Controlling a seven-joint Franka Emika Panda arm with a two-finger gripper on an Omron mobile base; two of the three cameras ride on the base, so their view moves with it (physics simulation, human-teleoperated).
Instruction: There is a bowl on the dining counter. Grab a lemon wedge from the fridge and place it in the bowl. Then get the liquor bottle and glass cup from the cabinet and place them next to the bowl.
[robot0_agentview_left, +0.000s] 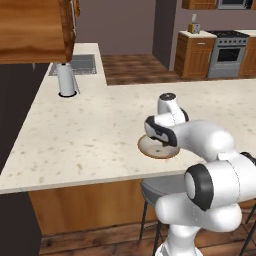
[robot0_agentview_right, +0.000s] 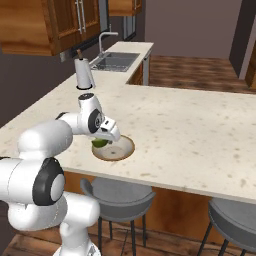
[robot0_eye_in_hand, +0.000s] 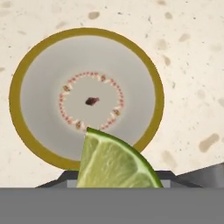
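The dining counter (robot0_agentview_left: 100, 135), a long beige speckled stone top, is spreading out beneath me, with grey round stools (robot0_agentview_right: 117, 197) tucked under its near edge. Overhead at the far left, the reddish-brown cabinet (robot0_agentview_right: 55, 22) is hanging with its panelled doors shut and its grey bar handles showing. Beyond it, a sink (robot0_agentview_right: 115, 61) with a tap is sitting in the far stretch of counter, and a white cylindrical holder (robot0_agentview_left: 66, 80) is standing upright on the stone, well apart from me. A steel range (robot0_agentview_left: 227, 52) is standing in the background between low wooden units.

Near the counter's front edge, the bowl (robot0_eye_in_hand: 26, 96) is lying flat, a shallow round dish with a tan-brown rim and a pale inside marked by a ring of small dots. I am hovering my claw (robot0_agentview_right: 102, 141) directly over it, just above the near part of its rim.

My claw is standing about half open and is clamping the lemon wedge (robot0_eye_in_hand: 116, 164), a green-skinned slice with pale flesh, pointed tip aimed at the bowl's centre. The wedge is hanging over the bowl, not resting in it.
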